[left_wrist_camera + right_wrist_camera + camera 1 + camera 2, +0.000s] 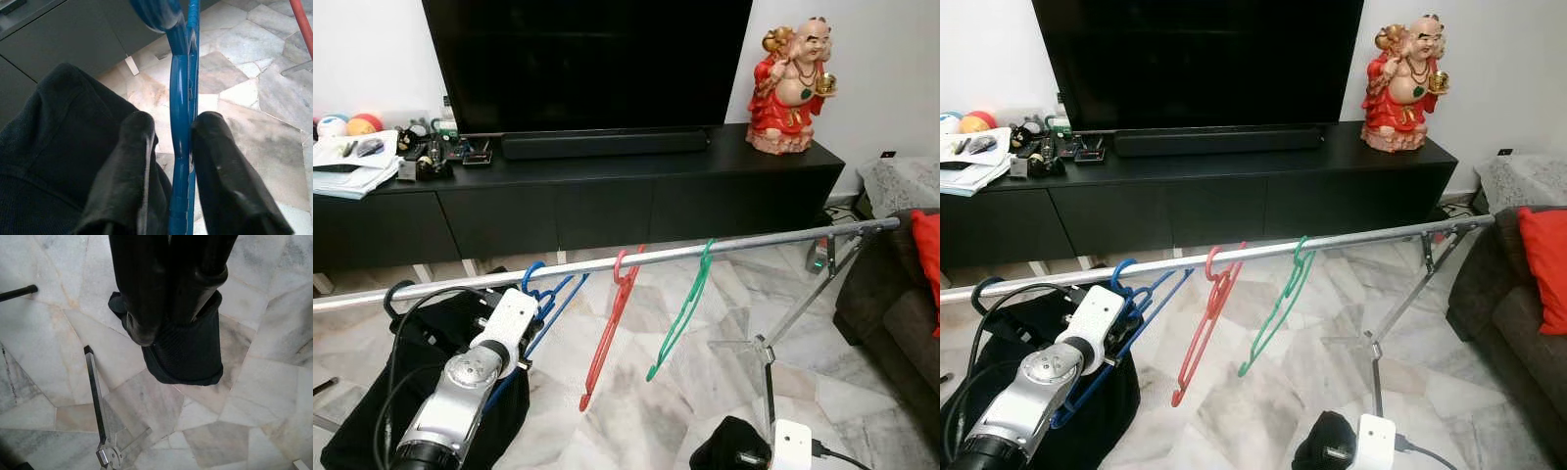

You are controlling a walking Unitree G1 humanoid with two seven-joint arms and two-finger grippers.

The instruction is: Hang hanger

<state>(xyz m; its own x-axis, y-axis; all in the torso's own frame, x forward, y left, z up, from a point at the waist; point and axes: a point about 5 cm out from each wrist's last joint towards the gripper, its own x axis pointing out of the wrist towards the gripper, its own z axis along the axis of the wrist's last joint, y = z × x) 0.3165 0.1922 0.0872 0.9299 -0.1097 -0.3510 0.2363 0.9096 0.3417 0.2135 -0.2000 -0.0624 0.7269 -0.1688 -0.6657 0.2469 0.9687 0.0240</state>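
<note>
While the left gripper (171,147) holds its two black fingers (134,161) open around the blue hanger, the hook already sits up at the silver rail (724,247), out toward the rail's left end. That hanger looks like thin moulded plastic: light, fairly stiff, a bit springy and probably slick, so the narrow bar could twist or slide in the pads. The fingers sit around the straight stretch below the hook, which seems the sensible place, near enough to steer the hook over the rail.

Further along the rail hang a red hanger (607,333) and then a green hanger (680,313), each apart from the blue one, so there is room. Closer trouble is the black garment (450,333) draped just beside the gripper, and the black cable (406,304) looping near the wrist; either could snag.

Down low, the right gripper (166,318) points at the marble floor (254,382), fingers pressed together on nothing, above a dark cloth (186,357). Behind stand the black cabinet (607,196), television (587,59) and a red statue (793,88), well apart from the work.
</note>
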